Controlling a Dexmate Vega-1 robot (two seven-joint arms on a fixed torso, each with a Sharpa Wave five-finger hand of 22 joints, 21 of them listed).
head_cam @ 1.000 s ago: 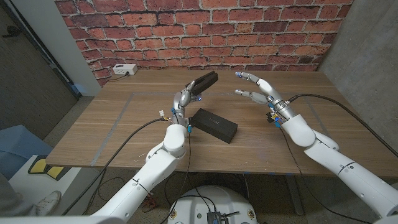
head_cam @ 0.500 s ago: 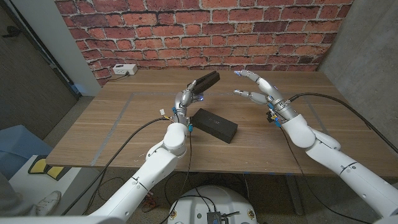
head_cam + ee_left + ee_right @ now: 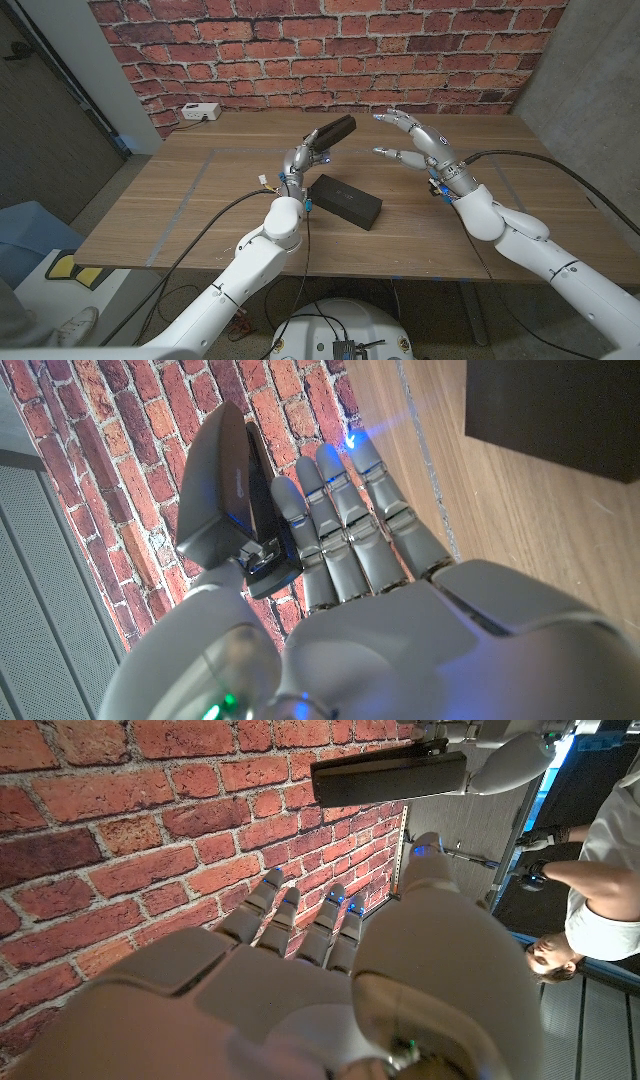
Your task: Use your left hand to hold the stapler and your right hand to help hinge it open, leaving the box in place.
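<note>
My left hand (image 3: 300,157) holds a dark grey stapler (image 3: 331,131) up in the air above the table, its far end tilted upward. In the left wrist view the stapler (image 3: 222,490) sits between thumb and fingers (image 3: 345,520). The stapler (image 3: 390,778) also shows in the right wrist view, gripped by the left hand (image 3: 505,758). My right hand (image 3: 418,143) hovers open a short way to the stapler's right, fingers spread toward it, not touching. A long black box (image 3: 344,201) lies on the table just below the left hand.
A white power socket block (image 3: 201,112) sits at the table's back left by the red brick wall (image 3: 330,50). Black cables trail from both arms across the wooden table (image 3: 180,200). A person (image 3: 590,850) stands off to the side in the right wrist view.
The right hand has drifted slightly left and upward toward the stapler. The left hand with the stapler has barely moved.
</note>
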